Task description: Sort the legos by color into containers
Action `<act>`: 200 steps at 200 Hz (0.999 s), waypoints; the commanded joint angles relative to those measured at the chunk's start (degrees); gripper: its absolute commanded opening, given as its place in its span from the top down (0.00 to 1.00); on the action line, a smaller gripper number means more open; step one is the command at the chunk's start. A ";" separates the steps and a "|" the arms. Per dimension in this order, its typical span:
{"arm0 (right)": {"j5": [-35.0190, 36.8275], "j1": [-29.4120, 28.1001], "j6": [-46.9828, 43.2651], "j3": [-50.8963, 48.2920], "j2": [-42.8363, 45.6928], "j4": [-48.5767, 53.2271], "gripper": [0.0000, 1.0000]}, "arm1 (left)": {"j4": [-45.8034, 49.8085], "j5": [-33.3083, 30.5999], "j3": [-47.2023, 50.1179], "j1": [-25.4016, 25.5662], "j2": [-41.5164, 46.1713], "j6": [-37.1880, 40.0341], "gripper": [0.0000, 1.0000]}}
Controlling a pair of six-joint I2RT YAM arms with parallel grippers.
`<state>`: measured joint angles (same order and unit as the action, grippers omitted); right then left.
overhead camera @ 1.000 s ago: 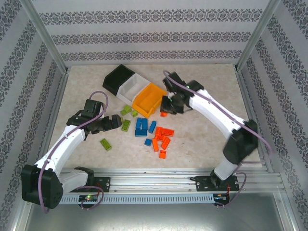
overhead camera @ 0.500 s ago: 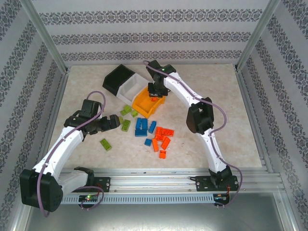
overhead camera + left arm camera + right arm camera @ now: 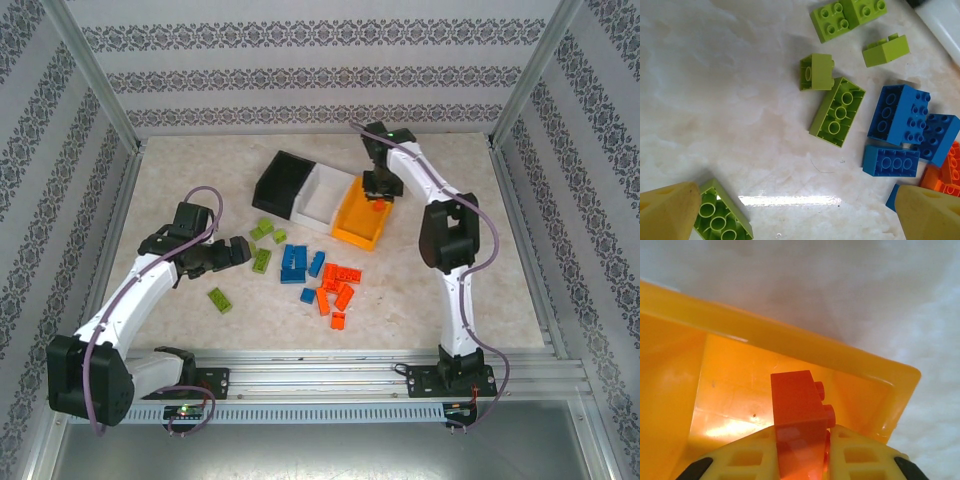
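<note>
The three joined bins stand at the back centre: black point(image 3: 280, 178), white point(image 3: 322, 198), orange-yellow point(image 3: 355, 225). My right gripper point(image 3: 378, 192) hangs over the orange-yellow bin's far end, shut on an orange-red brick point(image 3: 799, 410) held above the bin's floor point(image 3: 735, 395). Lime green legos point(image 3: 262, 260), blue legos point(image 3: 293, 262) and orange-red legos point(image 3: 342, 280) lie loose on the table in front of the bins. My left gripper point(image 3: 240, 250) is open, raised near the green bricks. In the left wrist view, one green brick point(image 3: 722, 217) lies by the left finger point(image 3: 667, 210).
Patterned walls enclose the marbled table point(image 3: 420, 290). An aluminium rail point(image 3: 330, 375) runs along the near edge. A lone green brick point(image 3: 220, 299) lies left of the pile. Upturned green point(image 3: 837, 111) and blue bricks point(image 3: 900, 114) crowd the area ahead of my left gripper.
The row of bins has shifted right and turned. My right gripper carried the orange-red brick from beside the orange-yellow bin to over its far end. The left arm barely moved.
</note>
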<state>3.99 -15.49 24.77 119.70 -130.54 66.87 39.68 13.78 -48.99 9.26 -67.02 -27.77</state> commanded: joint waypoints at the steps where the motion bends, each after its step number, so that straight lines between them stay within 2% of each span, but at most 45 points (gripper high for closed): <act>1: 1.09 2.69 -4.16 -5.43 4.01 -1.61 0.67 | -1.62 1.40 -2.46 -0.57 -1.13 -1.04 0.00; 13: -1.10 3.45 -4.69 -8.24 6.30 -3.77 0.53 | -1.79 1.63 -3.08 -0.59 -2.01 -0.97 0.00; 20: -1.75 3.49 -4.72 -9.59 7.71 -4.70 0.48 | -1.92 1.69 -3.42 -0.58 -2.37 -1.04 0.00; 50: -3.80 2.53 -2.40 -13.49 13.46 -7.21 0.41 | -2.74 2.54 -4.59 -0.61 -3.77 -1.42 0.00; 82: -3.99 -0.40 0.93 -18.32 21.76 -9.01 0.40 | -3.67 3.29 -5.18 -0.52 -4.85 -1.19 0.00; 118: -5.02 -8.03 1.07 -25.67 28.86 -6.53 0.40 | -6.05 6.68 -4.64 -0.39 -5.92 -0.27 0.00; 161: -9.27 -20.46 6.82 -43.59 36.34 -7.95 0.39 | -7.33 8.42 -4.81 -0.30 -6.45 -0.10 0.00; 200: -12.22 -28.01 12.38 -56.43 41.05 -13.20 0.40 | -8.19 8.57 -2.51 -0.29 -4.92 -1.69 0.00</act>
<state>-5.56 -40.82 31.73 68.10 -93.47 56.82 33.76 21.21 -52.62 9.26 -73.19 -28.58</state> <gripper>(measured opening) 0.605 0.999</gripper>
